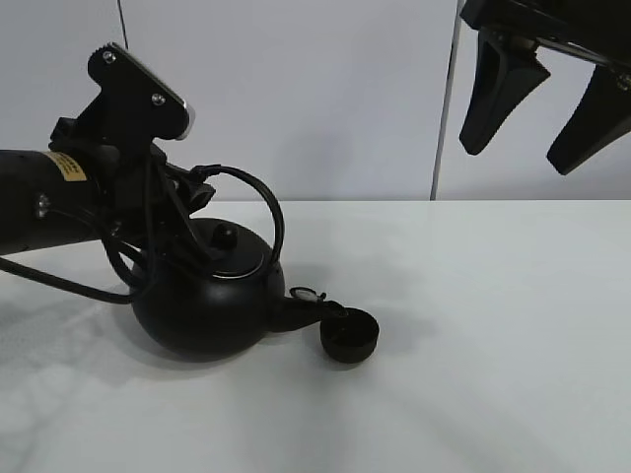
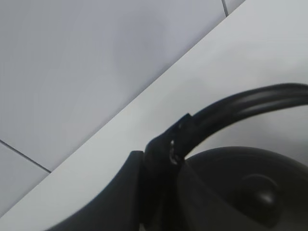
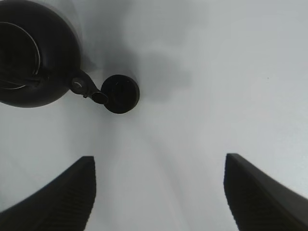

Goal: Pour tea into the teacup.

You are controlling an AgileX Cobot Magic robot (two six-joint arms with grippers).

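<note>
Left gripper (image 1: 202,189), shut tight on the arched handle (image 1: 264,197) of the black kettle (image 1: 202,315); the left wrist view shows the same clamp (image 2: 174,148) near the handle's top, well above the lid. Kettle body leans toward its spout (image 1: 292,313), which points to the right of the exterior view. Spout tip meets the near rim of the teacup (image 1: 347,337), a small black bowl-like cup standing upright on the white surface (image 1: 493,345), just beside the kettle and right of it. The right wrist view confirms this contact: teacup (image 3: 120,94) against the spout end, kettle (image 3: 33,53) beside it. Whether the kettle's base touches the surface cannot be told. Right gripper (image 1: 518,158) hangs high, well apart from both, its jaws spread wide and holding nothing.
</note>
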